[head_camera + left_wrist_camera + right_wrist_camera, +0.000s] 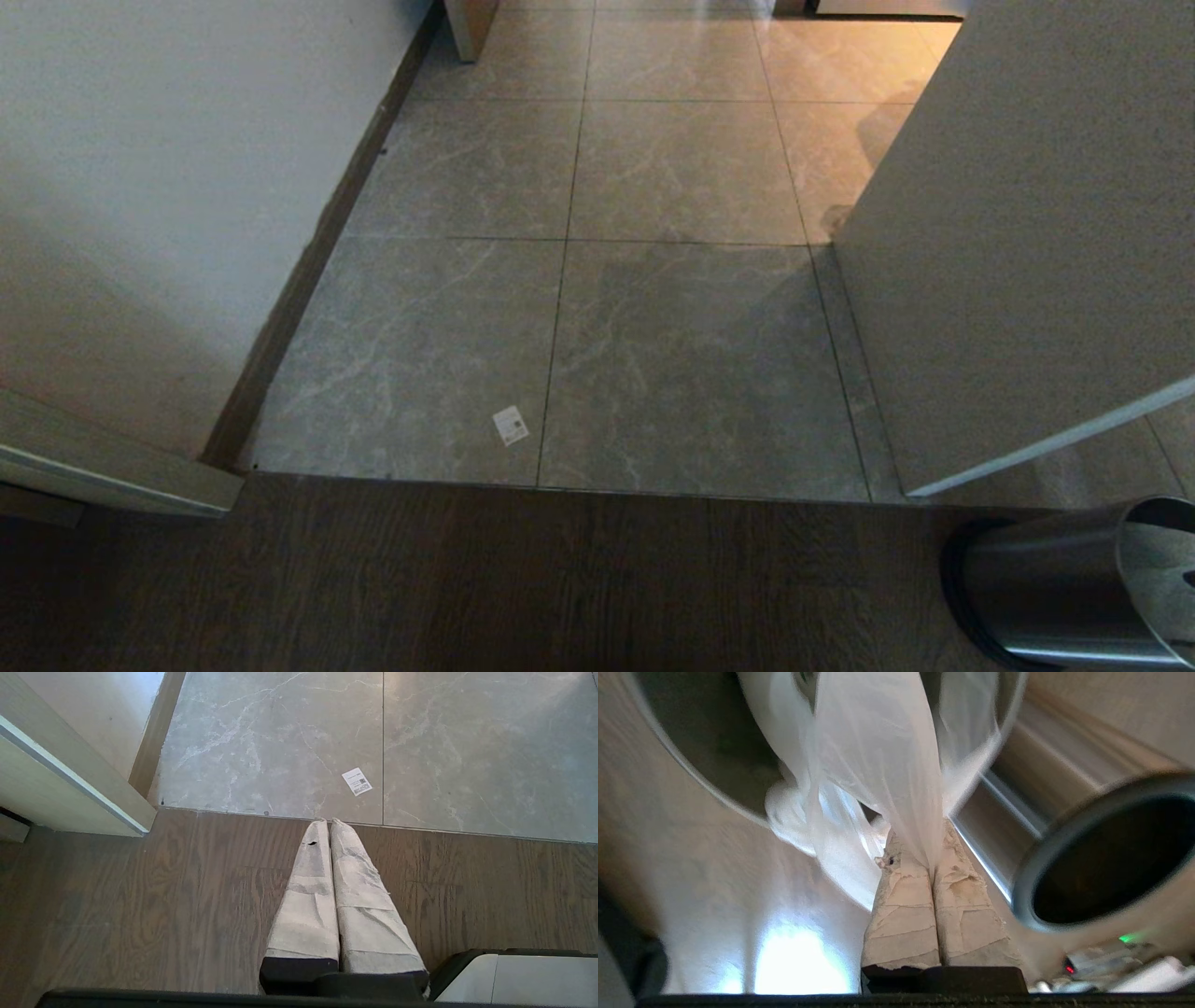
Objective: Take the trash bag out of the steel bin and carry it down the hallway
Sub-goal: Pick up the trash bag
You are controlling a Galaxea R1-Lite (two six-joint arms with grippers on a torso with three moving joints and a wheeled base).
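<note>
My right gripper [931, 861] is clamped tight on the trash bag [878, 765]; the thin plastic is pinched right between the two taped fingers [901, 914] and runs away from the tips. The bag is white, thin, half see-through, gathered into a twisted strip at the pinch, with a loop of handle bunched beside the fingers. No print visible on it from here; the right wrist view is smeared, so finer detail can't be told.

The steel bin [1074, 588] sits at the near right corner of the head view, on the dark wood floor [467, 588], leaning in the picture, brushed silver wall, black ring at its base. In the right wrist view a round metal rim with a dark inside shows just beside my gripper [1111, 858]; the bag looks to be outside that opening, though I can't tell if its lower end is still in anything.

My left gripper [329, 826] is closed, fingers pressed together, nothing in it, hanging over the wood floor near the threshold.

Beyond the threshold: the hallway [672, 187], glossy grey marbled tiles, white wall on the left, dark baseboard. A small white sticker [510, 426] lies on a near tile. A pale door [1018, 243] stands open on the right, just far of the bin.
</note>
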